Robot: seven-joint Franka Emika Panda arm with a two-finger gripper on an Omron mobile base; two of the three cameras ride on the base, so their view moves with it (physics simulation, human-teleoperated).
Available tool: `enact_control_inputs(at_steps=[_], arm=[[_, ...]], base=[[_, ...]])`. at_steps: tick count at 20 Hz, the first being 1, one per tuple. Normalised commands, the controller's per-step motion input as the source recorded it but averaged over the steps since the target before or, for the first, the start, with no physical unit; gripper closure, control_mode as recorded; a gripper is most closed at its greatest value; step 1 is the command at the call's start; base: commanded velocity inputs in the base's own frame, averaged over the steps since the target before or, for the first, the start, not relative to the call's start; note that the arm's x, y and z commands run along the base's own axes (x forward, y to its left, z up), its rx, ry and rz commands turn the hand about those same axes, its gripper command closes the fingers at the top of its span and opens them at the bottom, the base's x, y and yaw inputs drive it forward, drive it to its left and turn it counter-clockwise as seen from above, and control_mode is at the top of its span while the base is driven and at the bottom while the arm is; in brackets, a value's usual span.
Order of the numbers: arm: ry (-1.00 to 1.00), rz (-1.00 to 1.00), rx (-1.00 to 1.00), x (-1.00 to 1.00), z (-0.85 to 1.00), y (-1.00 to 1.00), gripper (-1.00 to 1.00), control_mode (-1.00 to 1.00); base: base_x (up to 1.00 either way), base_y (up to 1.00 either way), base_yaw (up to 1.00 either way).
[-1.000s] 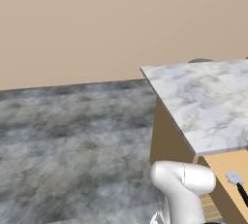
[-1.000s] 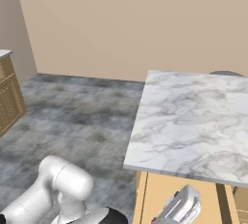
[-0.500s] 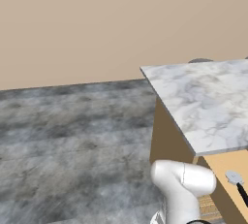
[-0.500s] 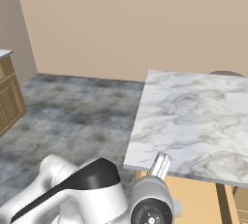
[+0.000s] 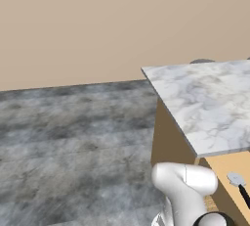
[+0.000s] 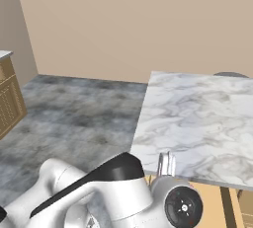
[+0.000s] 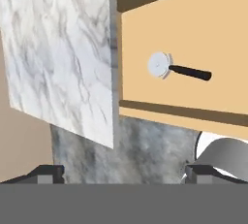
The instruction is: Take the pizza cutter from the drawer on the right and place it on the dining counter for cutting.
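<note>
Dark finger tips of the claw [image 7: 125, 173] stand far apart at the bottom of the hand view, holding nothing, with grey mottled floor [image 7: 145, 150] between them. Beyond them, past the near wall of the drawer [image 7: 184, 113], the pizza cutter [image 7: 177, 68] lies flat on the plain honey-coloured bottom, roughly mid-drawer and touching no side. It has a silvery round wheel and a short black handle; the wheel end points toward the dining worktop [image 7: 58, 53] and the handle away from it.

The hand view gives the whole tool from above and the worktop's white, grey-veined marble edge running beside the drawer. The left base view catches the cutter [image 5: 240, 185] only at its lower right corner, just below the worktop [image 5: 205, 102] edge: the pale wheel is plain, the handle is cut off by the frame. The right base view has the marble slab [image 6: 197, 118] from the other side, and the arm's white and dark joints cover the drawer's left part below it; a strip of the drawer's wood [image 6: 212, 207] shows, but the tool cannot be made out there.
</note>
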Motion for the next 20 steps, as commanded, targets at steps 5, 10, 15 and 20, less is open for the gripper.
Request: enact_control_inputs(at_steps=[5, 10, 15, 20], arm=[[0.08, 0.25, -0.33, -0.04, -0.01, -0.21, -1.00, -1.00], [0.27, 0.46, -0.30, 0.04, -0.30, -0.33, -1.00, -1.00], [0.38, 0.56, -0.27, 0.01, -0.48, -0.32, -1.00, -1.00], [0.41, 0.61, -0.20, 0.07, -0.57, -0.26, -1.00, -1.00]], base=[[0.00, 0.00, 0.00], [0.00, 0.00, 0.00], [0.00, 0.00, 0.00], [0.00, 0.00, 0.00]])
